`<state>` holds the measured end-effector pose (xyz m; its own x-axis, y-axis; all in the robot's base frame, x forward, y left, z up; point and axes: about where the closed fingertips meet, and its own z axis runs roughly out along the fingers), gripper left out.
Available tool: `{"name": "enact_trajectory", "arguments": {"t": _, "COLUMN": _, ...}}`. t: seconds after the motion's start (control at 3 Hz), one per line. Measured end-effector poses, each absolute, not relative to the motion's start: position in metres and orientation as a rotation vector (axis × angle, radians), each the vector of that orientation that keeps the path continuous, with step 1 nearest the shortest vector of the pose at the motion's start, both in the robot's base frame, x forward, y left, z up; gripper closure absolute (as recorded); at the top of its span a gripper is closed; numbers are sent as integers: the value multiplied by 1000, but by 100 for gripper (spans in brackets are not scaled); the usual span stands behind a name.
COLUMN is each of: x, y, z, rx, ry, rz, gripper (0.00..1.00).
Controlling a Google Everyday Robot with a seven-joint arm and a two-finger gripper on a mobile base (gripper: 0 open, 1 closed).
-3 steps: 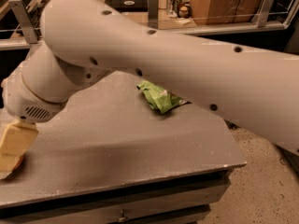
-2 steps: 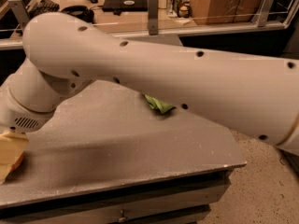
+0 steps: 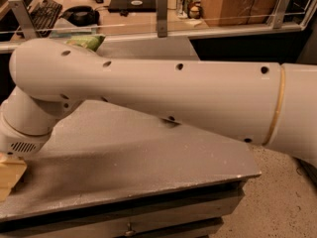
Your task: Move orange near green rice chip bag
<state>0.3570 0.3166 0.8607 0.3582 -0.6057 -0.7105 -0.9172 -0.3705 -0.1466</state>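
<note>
Claw [image 3: 7, 177]: lower-left, over surface [image 3: 148, 172] edge; whether it is apart or together, cannot tell. Orange hidden. 1 green bag [image 3: 90, 41] behind arm [image 3: 173, 93], kind unclear. Locate orange before reaching.

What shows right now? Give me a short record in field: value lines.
arm: large white jointed robot arm, spanning the view above the grey stone-topped table
pincer: tan pincer, at the view's left edge, below the arm's wrist
orange: not in view
bag: corner of a green crinkly bag showing above the arm, far side; which bag, cannot tell
</note>
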Motion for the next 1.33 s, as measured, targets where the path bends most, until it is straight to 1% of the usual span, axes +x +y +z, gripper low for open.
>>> {"name": "enact_trajectory", "arguments": {"t": 0.33, "x": 363, "y": 315, "z": 854, "rx": -2080, "ry": 1336, "rz": 764, "gripper": 49}}
{"name": "enact_trajectory", "arguments": {"t": 0.67, "x": 384, "y": 303, "z": 864, "rx": -2031, "ry": 1370, "rz": 744, "gripper": 73}}
{"name": "enact_trajectory", "arguments": {"t": 1.0, "x": 421, "y": 276, "z": 876, "rx": -2001, "ry": 1389, "rz": 676, "gripper": 95}}
{"name": "enact_trajectory", "arguments": {"t": 1.33, "x": 494, "y": 200, "z": 890, "rx": -2062, "ry": 1408, "rz": 523, "gripper": 100}}
